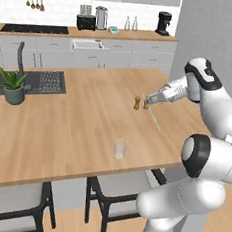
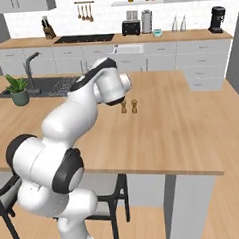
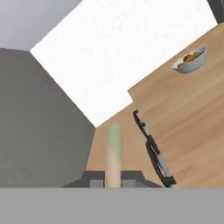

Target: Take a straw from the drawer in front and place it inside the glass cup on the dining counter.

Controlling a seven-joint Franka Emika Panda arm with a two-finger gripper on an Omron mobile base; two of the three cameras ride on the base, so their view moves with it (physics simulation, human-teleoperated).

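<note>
The glass cup [image 1: 120,149] stands upright near the front edge of the dining counter [image 1: 71,129]. My gripper [image 1: 148,100] hovers over the counter, beyond the cup and to its right. It is shut on the straw [image 1: 155,119], a thin pale stick that slants down and right from the fingers. In the hand view the straw [image 3: 113,151] rises blurred between the two fingertips of the gripper [image 3: 113,178]. From the right base view my own arm hides the cup. The drawer is in view.
Two small brown shakers [image 1: 137,103] stand just left of the gripper, also seen from the right [image 2: 129,107]. A potted plant [image 1: 13,88] and a sink [image 1: 43,81] are at the counter's far left. Stools [image 1: 116,188] sit under the front edge. A fruit bowl [image 3: 190,60] rests on wood.
</note>
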